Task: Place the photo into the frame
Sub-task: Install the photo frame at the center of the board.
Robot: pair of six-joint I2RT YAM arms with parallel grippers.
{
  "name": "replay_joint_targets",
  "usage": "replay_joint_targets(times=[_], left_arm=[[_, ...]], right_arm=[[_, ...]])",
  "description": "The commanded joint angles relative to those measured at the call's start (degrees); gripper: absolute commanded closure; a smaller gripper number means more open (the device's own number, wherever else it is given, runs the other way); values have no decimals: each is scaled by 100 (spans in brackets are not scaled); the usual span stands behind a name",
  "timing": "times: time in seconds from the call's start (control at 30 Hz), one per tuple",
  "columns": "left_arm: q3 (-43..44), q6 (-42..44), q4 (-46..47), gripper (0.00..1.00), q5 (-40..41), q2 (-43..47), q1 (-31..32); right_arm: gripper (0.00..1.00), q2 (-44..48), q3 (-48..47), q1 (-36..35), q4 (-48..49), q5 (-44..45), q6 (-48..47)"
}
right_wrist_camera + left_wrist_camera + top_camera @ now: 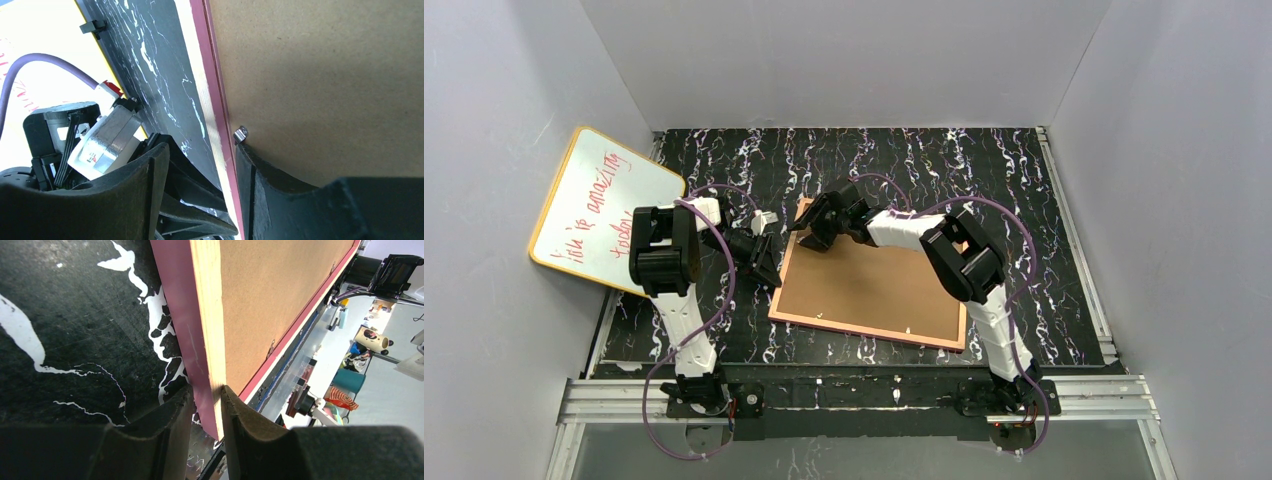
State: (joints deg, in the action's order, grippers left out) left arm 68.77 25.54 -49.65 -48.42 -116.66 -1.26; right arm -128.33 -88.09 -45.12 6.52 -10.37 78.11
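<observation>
Black marbled bench (1024, 200) carries the frame (864, 332) face down, board (874, 285) seated in it; the photo is out of sight. The left hand (206, 390) is clamped on its left rim. The right hand (200, 146), fingers apart, straddles the far-left corner by a metal tab (240, 133). Likely securing the back: next, nudge that tab precisely.

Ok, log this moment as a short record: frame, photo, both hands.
frame: reverse up on the table, brown backing board showing
photo: not visible in any view
left hand: shut on the frame's left rim
right hand: open, astride the rim beside a metal tab
</observation>
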Motion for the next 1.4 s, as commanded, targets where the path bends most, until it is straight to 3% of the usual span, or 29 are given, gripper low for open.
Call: replay_joint_targets(times=[0.0, 0.5, 0.67, 1.13, 1.3, 1.37], left_arm=[[-148, 346, 738, 73, 862, -7, 47], [-107, 373, 705, 73, 896, 34, 240], [-92, 386, 696, 73, 906, 46, 249], [-178, 478, 690, 73, 1000, 105, 257], [-49, 490, 501, 73, 1012, 194, 235], [134, 527, 298, 72, 932, 237, 151]], right_arm=[[41, -243, -277, -32, -52, 150, 79], [45, -318, -357, -45, 32, 252, 8], [55, -345, -414, -25, 24, 331, -193], [62, -524, -722, 64, 86, 122, -573], [61, -385, -853, 65, 365, -389, -906], [56, -135, -818, 69, 389, -612, -1261]])
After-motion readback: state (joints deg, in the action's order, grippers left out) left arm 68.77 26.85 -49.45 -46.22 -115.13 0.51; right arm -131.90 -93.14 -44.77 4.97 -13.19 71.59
